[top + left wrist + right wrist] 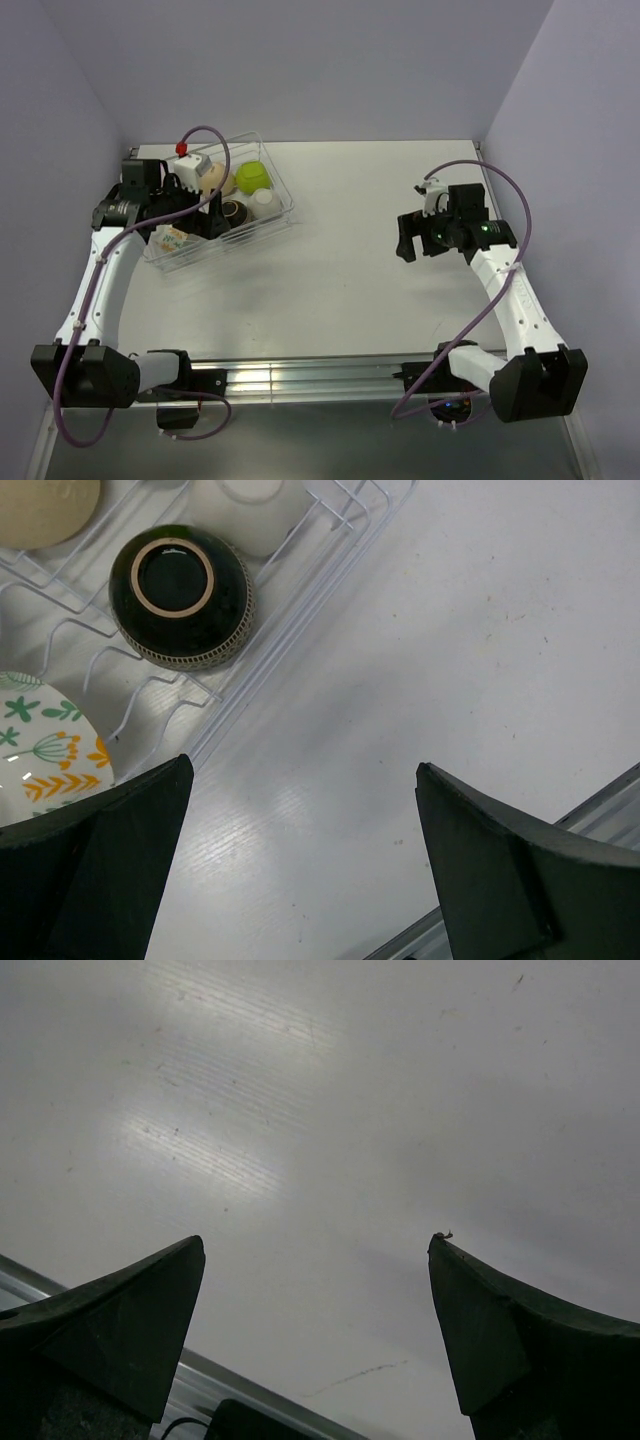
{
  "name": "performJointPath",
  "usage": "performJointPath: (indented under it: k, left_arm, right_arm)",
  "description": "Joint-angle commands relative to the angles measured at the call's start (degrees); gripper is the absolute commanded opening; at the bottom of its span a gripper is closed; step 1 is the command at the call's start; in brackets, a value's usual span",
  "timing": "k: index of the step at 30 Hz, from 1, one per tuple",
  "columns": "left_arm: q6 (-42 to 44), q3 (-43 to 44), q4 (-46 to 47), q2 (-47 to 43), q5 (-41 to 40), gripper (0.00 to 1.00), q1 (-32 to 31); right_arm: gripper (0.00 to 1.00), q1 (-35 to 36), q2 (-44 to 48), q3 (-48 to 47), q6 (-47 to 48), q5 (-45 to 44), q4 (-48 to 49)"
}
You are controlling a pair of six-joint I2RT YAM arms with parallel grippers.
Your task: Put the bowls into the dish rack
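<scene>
Left claw point(300, 767) spread wide, empty, hanging over near wall of dish rack point(335, 535). Right claw point(315, 1240) likewise spread, empty, over bare surface point(300, 1110).

Risk: left finger could snag rack wire if lowered here, dragging rack or tipping floral bowl point(40, 745).

Top view shows lime-green bowl point(250, 177) & others inside rack. Only left wrist view shows dark brown bowl point(180, 598) is inverted.

The left arm point(98, 290) and right arm point(512, 300) are made of white links with black joint housings. A purple cable point(212, 138) is looped behind each wrist. The left gripper point(214, 220) and right gripper point(403, 240) are fitted with matte black wedge-shaped fingers point(110, 1330). A red cap point(182, 147) is seen behind the left one.
</scene>
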State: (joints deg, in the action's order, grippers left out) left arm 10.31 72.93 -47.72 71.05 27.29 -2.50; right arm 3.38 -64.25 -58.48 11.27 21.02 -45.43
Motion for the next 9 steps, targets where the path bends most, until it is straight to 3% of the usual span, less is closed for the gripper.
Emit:
performJointPath:
  k: [1, 9]
  left_arm:
    - [-1.4, -1.7, 3.1, -2.1, 0.9, 0.99, 0.0]
    - [-5.3, -1.8, 4.5, -2.5, 0.7, 0.99, 0.0]
  right_arm:
    - [1.00, -0.2, 4.2, 2.2, 2.4, -2.2, 1.3]
    - [1.00, -0.2, 6.3, 2.7, 2.9, -1.9, 0.1]
